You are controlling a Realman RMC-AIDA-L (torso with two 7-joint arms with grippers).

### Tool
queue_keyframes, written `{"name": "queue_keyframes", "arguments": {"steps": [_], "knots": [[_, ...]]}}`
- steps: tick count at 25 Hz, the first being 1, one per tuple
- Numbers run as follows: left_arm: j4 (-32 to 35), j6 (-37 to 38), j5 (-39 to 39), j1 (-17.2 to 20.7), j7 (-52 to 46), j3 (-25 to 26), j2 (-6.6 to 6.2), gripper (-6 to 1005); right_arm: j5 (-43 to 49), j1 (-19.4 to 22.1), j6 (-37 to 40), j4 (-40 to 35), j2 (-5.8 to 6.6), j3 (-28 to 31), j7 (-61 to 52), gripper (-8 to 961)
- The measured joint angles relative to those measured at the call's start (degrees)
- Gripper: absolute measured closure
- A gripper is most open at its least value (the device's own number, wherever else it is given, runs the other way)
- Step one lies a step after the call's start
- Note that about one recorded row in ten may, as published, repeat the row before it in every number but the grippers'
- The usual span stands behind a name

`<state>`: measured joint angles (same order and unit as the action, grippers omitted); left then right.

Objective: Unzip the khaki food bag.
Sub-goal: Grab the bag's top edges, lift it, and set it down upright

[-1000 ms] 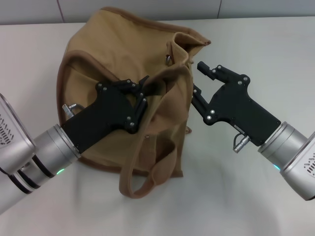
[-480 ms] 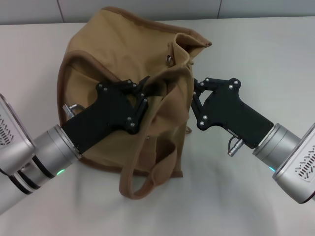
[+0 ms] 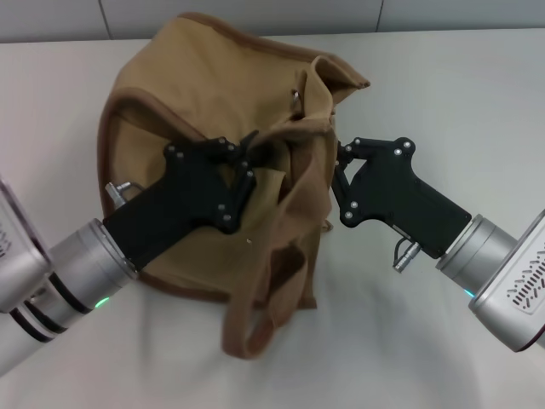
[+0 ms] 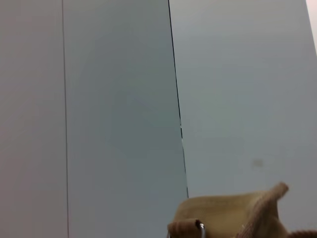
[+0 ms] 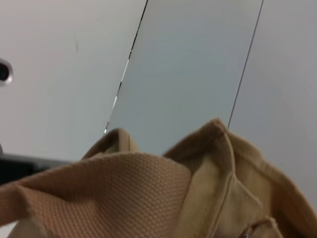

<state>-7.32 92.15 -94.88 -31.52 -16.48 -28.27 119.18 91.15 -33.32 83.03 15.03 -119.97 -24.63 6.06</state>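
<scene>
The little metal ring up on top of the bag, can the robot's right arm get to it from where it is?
Probably yes. The right gripper is already pressed against the khaki food bag, just below the metal ring. Nothing blocks the way up except a fold of cloth. The left gripper is at the bag's middle.

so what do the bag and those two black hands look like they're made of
The khaki food bag looks like matte woven canvas: the right wrist view shows a coarse weave, and it slumps and creases softly, with darker brown edging. A small shiny fitting near its top looks metal. The left hand and right hand look like matte black rigid plates, plastic or coated metal, joined by small bright screws.
</scene>
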Motion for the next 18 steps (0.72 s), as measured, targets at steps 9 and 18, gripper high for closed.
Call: {"name": "queue_keyframes", "arguments": {"steps": [9,18], "knots": [[-1.4,6.0,0.1,2.0,-0.5,8.4,0.0,917,0.0,0.5,-0.7,0.0,0.0,-0.1,0.0,950],[-3.8,8.1,0.3,6.4,-1.9,18.9,-0.01,914,0.0,1.3,-1.4,-0.1,0.01,-0.1,0.0,952]]}}
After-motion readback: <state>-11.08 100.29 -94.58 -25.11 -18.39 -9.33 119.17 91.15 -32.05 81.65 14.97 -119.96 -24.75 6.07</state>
